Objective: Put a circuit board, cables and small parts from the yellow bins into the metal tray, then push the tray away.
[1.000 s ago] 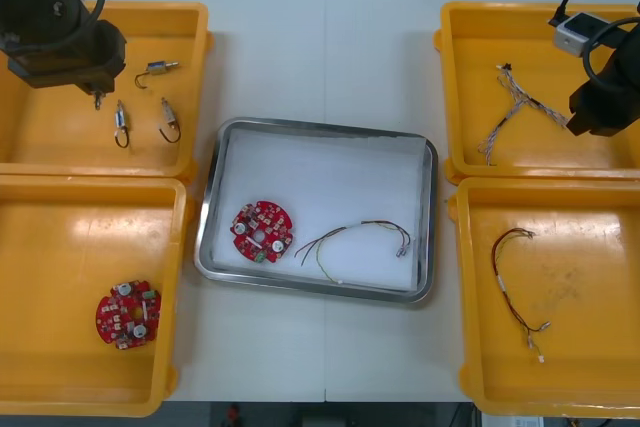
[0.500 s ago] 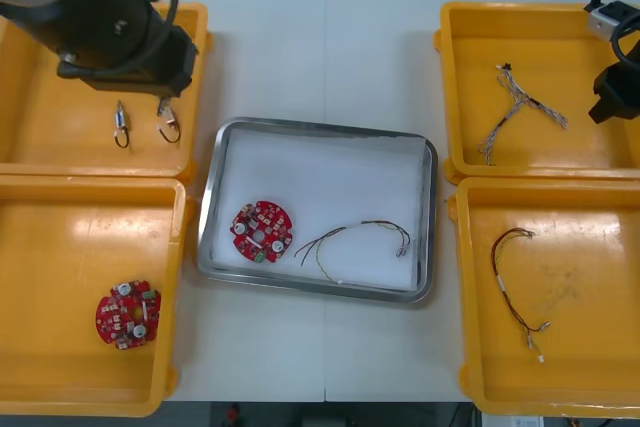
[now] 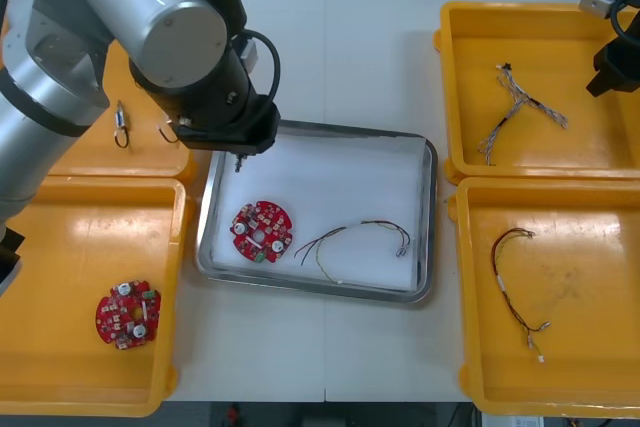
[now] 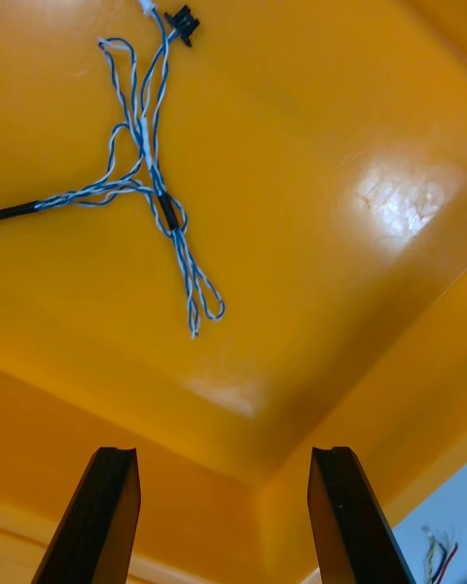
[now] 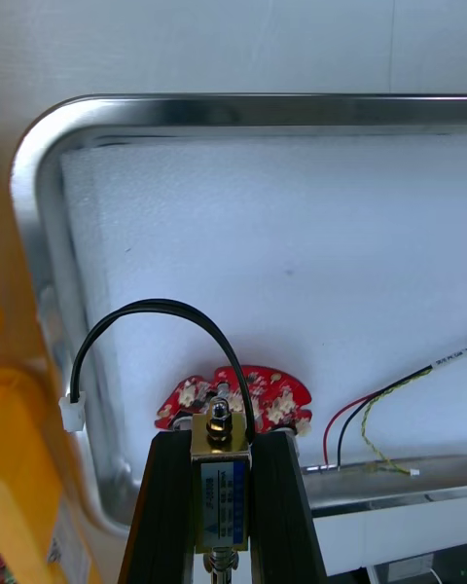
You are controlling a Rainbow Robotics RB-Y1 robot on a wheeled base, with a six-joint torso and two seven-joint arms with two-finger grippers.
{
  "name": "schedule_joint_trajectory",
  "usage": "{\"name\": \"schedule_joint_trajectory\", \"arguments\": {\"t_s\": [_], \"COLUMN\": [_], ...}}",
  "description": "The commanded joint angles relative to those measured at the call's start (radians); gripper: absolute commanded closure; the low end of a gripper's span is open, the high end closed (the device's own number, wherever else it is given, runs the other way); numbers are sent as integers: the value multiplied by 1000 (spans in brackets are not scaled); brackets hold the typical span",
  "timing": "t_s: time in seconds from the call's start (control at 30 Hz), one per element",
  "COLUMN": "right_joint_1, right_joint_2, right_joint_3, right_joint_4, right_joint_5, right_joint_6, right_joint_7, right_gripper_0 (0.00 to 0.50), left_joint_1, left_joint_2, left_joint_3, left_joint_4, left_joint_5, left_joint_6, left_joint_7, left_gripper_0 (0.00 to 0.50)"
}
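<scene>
My left gripper (image 3: 238, 155) hangs over the far-left part of the metal tray (image 3: 320, 128), shut on a small metal part (image 5: 222, 487) that trails a black wire loop. Past its fingers (image 5: 170, 506) lie the tray's white inside (image 5: 292, 253), a round red circuit board (image 5: 238, 399) and a red and yellow cable (image 5: 379, 419). The front view shows that board (image 3: 262, 231) and cable (image 3: 355, 239) inside the tray. My right gripper (image 4: 224, 516) is open above the far right yellow bin (image 3: 610, 162), beyond the twisted blue and white cable (image 4: 146, 156).
Two small metal parts (image 3: 121, 125) stay in the far left bin (image 3: 60, 162). A second circuit board (image 3: 128, 314) lies in the near left bin. The near right bin holds a dark cable (image 3: 515, 287). Bare table shows beyond the tray.
My left arm has swung from the far left bin to over the tray, carrying a small metal part. My right gripper has drifted toward the far right edge.
</scene>
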State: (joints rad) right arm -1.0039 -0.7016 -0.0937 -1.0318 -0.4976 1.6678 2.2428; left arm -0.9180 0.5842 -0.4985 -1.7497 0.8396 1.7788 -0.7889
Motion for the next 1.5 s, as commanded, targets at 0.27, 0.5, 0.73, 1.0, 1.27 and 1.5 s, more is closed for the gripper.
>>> {"name": "schedule_joint_trajectory", "arguments": {"t_s": [0.27,0.5,0.73,1.0,1.27,1.5], "right_joint_1": [-163,-171,-171,-139,-98,-71], "right_joint_2": [-9,25,70,105,119,120], "right_joint_3": [66,68,71,71,78,109], "right_joint_4": [248,345,417,452,452,452], "right_joint_5": [-6,-7,-4,-4,-12,-7], "right_joint_6": [-212,-321,-396,-442,-462,-499], "right_joint_7": [169,184,184,184,184,179], "right_gripper_0": [0,0,0,0,0,0], "left_joint_1": [-52,-53,-52,-52,-52,-52], "left_joint_2": [-47,-79,-79,-79,-79,-78], "left_joint_3": [-160,-212,-241,-253,-252,-239], "left_joint_4": [150,225,228,226,226,226], "left_joint_5": [-77,-128,-143,-158,-158,-158], "left_joint_6": [-196,-271,-280,-280,-280,-279], "left_joint_7": [-21,-24,-24,-21,-13,-10], "left_gripper_0": [500,500,500,497,0,0]}}
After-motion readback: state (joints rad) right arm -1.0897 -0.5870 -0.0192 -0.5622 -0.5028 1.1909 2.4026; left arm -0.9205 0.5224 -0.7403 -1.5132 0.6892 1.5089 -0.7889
